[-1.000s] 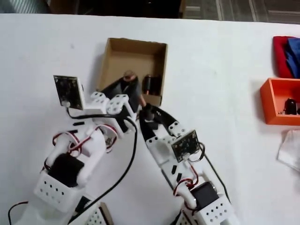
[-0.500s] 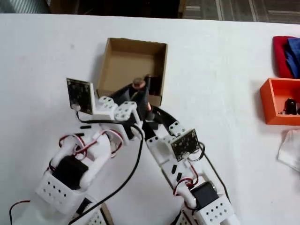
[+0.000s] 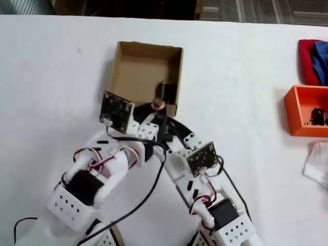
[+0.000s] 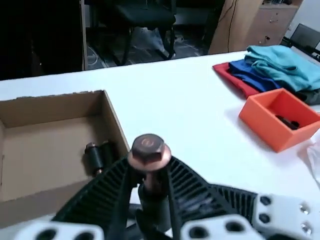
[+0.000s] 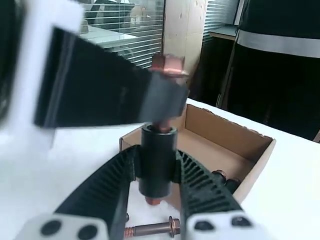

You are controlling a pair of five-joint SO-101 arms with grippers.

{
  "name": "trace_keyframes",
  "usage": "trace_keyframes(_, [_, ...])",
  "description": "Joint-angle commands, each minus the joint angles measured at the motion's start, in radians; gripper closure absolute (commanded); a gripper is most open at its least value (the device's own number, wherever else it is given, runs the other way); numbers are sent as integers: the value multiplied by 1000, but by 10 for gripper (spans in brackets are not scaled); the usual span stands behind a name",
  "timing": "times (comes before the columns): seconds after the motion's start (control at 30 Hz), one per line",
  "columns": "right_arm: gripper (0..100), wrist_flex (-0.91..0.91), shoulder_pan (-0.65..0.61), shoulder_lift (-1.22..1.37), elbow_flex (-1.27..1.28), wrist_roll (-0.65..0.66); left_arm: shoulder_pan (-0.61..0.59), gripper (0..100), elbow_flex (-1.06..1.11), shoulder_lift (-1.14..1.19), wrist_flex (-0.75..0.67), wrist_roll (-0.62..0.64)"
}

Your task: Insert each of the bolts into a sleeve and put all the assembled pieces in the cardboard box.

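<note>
The left pincer is pinched on a copper hex-head bolt just under its head and holds it upright. The right pincer is clamped on a black sleeve, which is also upright. The bolt's shank runs down through the sleeve and its tip shows below. Both are at the wall of the cardboard box nearest the arms. Two loose bolts lie on the white worktop. One assembled piece lies in the box; I cannot tell whether a second lies beside it.
</note>
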Motion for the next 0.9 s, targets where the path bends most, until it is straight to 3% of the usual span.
trace_keyframes(0.0, [975, -2, 1, -13, 11, -5, 3, 845, -54, -11, 100, -15])
trace_keyframes(0.1, [975, -2, 1, -13, 11, -5, 2, 756, -71, -11, 157, -14])
trace_keyframes(0.4, [975, 1, 1, -12, 11, -3, -132, 782, -194, -12, 184, -20])
trace_keyframes(0.63, [975, 71, 2, -15, 11, -5, -152, 810, -532, -12, 433, -14])
trace_keyframes(0.77, [976, 173, 91, -12, -126, -48, -361, 989, -611, -11, 582, -23])
trace_keyframes(0.87, [976, 318, 150, 7, -358, -83, -589, 964, -559, -11, 664, -46])
